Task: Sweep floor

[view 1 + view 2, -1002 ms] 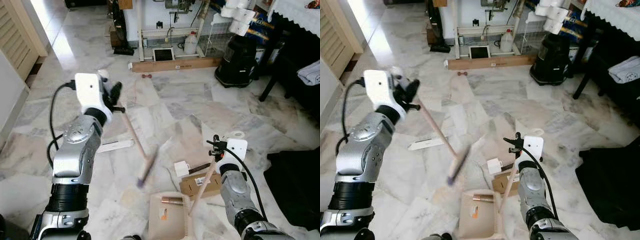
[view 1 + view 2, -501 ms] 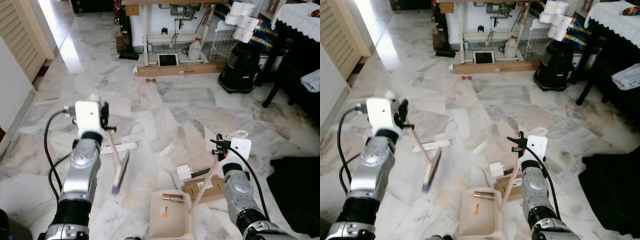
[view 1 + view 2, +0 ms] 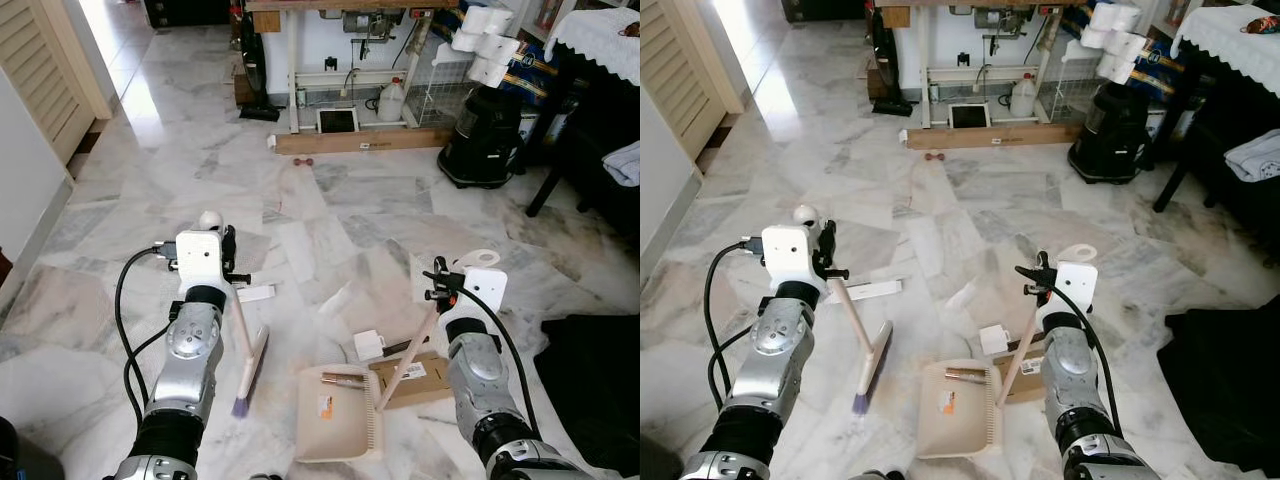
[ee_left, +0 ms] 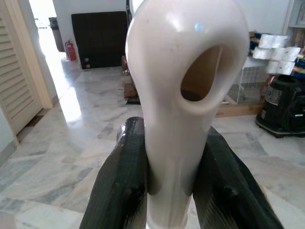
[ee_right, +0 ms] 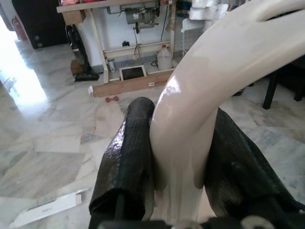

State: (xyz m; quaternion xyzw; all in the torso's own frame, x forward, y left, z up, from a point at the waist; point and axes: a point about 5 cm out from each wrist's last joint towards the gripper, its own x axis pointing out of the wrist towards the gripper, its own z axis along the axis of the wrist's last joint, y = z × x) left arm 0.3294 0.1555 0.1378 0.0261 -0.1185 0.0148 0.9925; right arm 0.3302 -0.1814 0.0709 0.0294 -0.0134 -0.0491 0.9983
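Left hand [image 4: 169,191] pinching the broom [image 3: 246,360] by its white loop handle, fingers [image 4: 121,186] pressed tight on both sides of the shaft. Broom head rests on the marble floor [image 3: 330,215] on the robot's left, bristles well apart from the dustpan [image 3: 338,412]. Right hand [image 5: 178,167] clamped round the dustpan's white handle, pan lying flat on the floor between the two arms, mouth edge towards the broom.

Debris: cardboard piece [image 3: 415,378] just beside the pan on the right, touching/overlapping its rim; small white box [image 3: 367,344] near the pan's far side; thin brown stick-like item [image 3: 345,378] already in the pan; white strip [image 3: 255,293] on the floor near the left arm.

Step in hand, as I read it: drag broom across toward pan. To do well: keep bristles flat on the floor, low angle, short stroke toward the pan, w/ right hand holding the pan lip pressed down so bits don't slide under. White strip is behind the broom line, prob needs separate pass. Cardboard is big, may snag on pan lip.
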